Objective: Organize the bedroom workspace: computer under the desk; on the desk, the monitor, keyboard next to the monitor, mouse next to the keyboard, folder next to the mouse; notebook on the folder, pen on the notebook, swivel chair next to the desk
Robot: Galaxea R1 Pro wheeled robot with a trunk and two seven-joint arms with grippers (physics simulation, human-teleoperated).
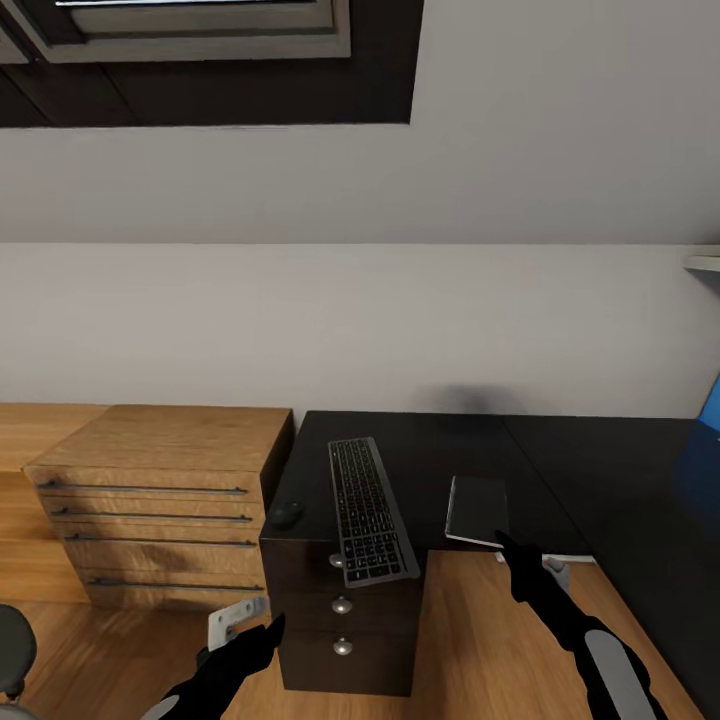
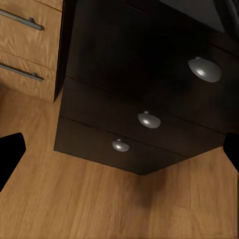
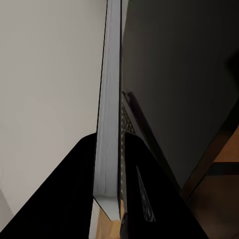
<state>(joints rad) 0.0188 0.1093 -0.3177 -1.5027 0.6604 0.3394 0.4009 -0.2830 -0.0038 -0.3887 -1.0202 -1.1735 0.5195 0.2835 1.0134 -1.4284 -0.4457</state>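
1. Right hand (image 1: 512, 556): black, at the near edge of the counter (image 1: 600, 480), fingers clamped on the near edge of the notebook (image 1: 477, 508). In the right wrist view the white page edges of the notebook (image 3: 108, 124) run between the two dark fingers (image 3: 64, 194).
2. Left hand (image 1: 245, 645): low, over the wooden floor (image 1: 480, 640) in front of the dark drawer unit (image 1: 340, 620); fingers apart, holding nothing. Its wrist view looks at the unit's round metal knobs (image 2: 149, 119).
3. Notebook: dark grey, held above the counter's near part, well right of the keyboard (image 1: 368, 510).
4. Keyboard: lying lengthwise on the counter, its near end overhanging the drawer unit's front.
5. Mouse (image 1: 287, 514): small, dark, at the counter's left edge, just left of the keyboard.
6. Wooden drawer chest (image 1: 150, 500): beside the counter, on the left.
7. Blue object (image 1: 710, 405): partly seen at the far right edge; cannot tell what it is.
8. Step in hand, as judged: carrying the notebook for stacking on the folder. Next move calls for carrying on while keeping the thin book level in the grip.
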